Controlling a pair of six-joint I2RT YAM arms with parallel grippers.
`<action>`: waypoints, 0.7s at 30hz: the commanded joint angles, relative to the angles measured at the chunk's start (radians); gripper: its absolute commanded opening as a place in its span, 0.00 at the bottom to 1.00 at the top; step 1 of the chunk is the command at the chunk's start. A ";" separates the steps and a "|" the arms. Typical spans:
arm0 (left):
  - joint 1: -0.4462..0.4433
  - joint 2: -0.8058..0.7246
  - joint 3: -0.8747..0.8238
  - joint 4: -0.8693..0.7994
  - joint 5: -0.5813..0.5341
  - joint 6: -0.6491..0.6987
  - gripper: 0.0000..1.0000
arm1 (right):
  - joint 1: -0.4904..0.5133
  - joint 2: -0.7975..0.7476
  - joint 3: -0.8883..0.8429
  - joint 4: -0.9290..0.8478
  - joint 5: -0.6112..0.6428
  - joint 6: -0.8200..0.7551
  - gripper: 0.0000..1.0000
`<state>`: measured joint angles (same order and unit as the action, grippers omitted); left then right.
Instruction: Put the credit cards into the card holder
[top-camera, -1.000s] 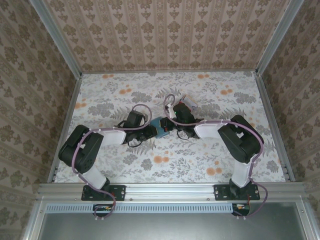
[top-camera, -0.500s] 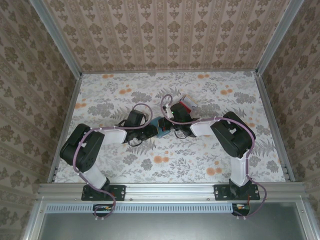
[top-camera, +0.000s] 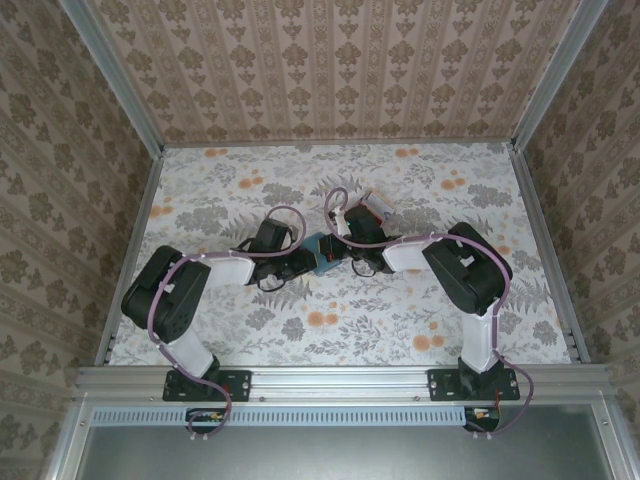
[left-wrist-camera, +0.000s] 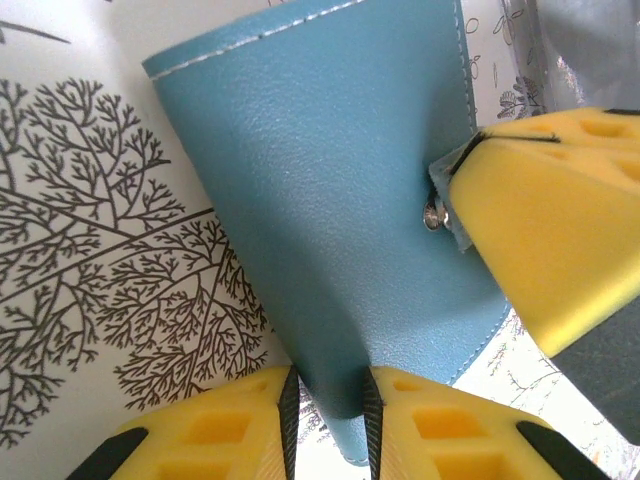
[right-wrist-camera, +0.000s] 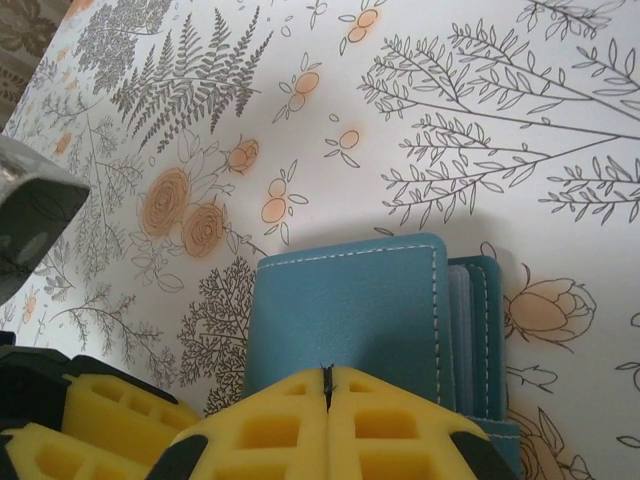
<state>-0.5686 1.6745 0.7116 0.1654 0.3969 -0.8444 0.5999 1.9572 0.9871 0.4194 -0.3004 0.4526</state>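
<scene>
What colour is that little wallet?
The card holder is teal-blue with pale stitching; left wrist view shows it best.

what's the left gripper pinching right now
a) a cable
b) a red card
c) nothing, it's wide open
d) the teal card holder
d: in the left wrist view the left gripper has its yellow fingers closed on either side of the teal card holder, at its near edge.

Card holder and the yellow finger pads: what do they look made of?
Card holder: leather or a faux leather, going by the fine pebbled grain, matte teal face and pale stitching along the edges; the small shiny snap stud looks metal. Finger pads: moulded matte yellow plastic or rubber, with recessed square pockets; which one, the look leaves open.
</scene>
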 joint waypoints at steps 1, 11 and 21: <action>0.001 0.023 0.020 -0.002 0.007 0.020 0.26 | -0.002 -0.008 -0.014 0.001 -0.038 0.004 0.00; -0.004 0.028 0.026 0.001 0.013 0.020 0.26 | 0.014 0.012 -0.021 -0.017 -0.009 -0.028 0.00; -0.004 0.037 0.024 0.014 0.014 0.017 0.26 | 0.067 0.036 -0.124 0.004 0.128 -0.096 0.00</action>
<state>-0.5686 1.6863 0.7185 0.1680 0.4072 -0.8448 0.6342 1.9572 0.9295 0.5213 -0.2188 0.3946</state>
